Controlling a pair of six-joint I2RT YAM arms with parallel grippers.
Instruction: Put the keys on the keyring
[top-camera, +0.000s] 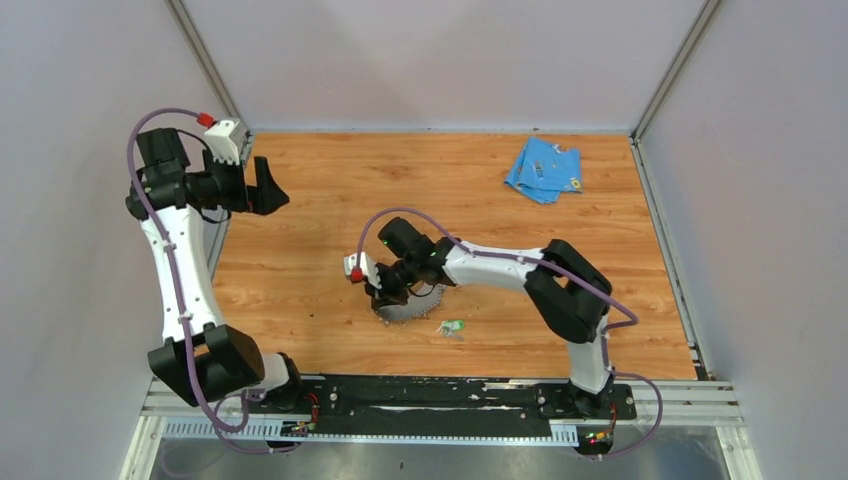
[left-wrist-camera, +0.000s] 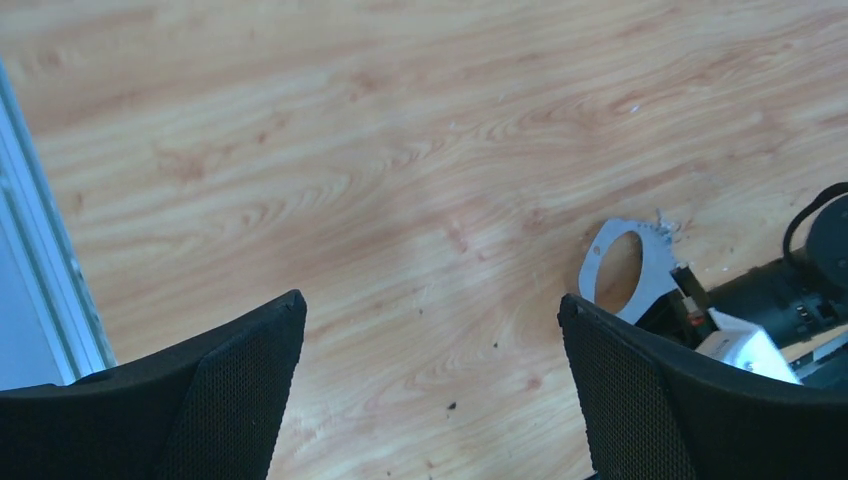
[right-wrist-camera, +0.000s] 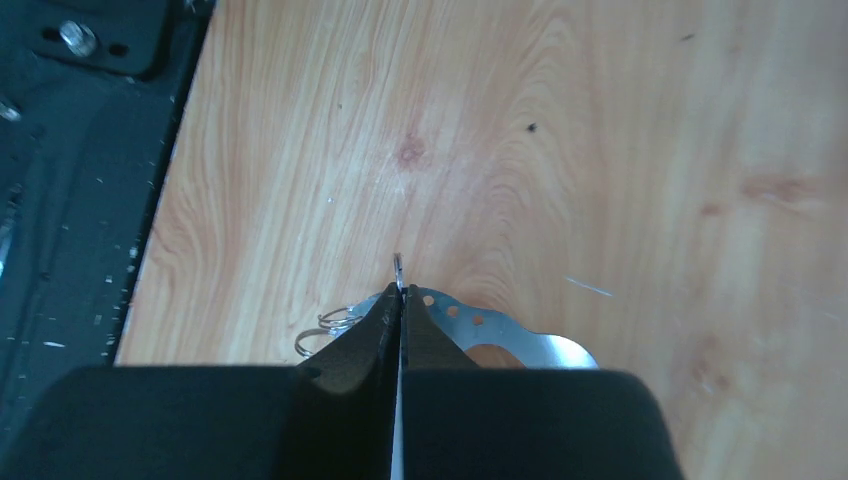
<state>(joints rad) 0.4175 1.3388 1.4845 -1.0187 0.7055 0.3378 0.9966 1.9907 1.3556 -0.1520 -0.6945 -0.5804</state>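
The keyring (top-camera: 418, 306) is a thin grey metal band, a loop on the wood near the middle of the table. My right gripper (top-camera: 386, 297) sits low over its left end. In the right wrist view the gripper (right-wrist-camera: 399, 292) is shut, with a thin metal edge of the keyring (right-wrist-camera: 500, 335) pinched and poking out between the tips. The keys (top-camera: 451, 327), one with a green head showing, lie just right of the ring, near the front. My left gripper (top-camera: 270, 190) is raised at the far left, open and empty (left-wrist-camera: 430, 310). It looks down on the keyring (left-wrist-camera: 655, 270).
A light-blue cloth (top-camera: 543, 168) lies at the back right. Two small wire rings (right-wrist-camera: 328, 326) hang at the keyring's left end. The black base rail (top-camera: 430, 392) runs along the front edge, and aluminium wall frames border the table.
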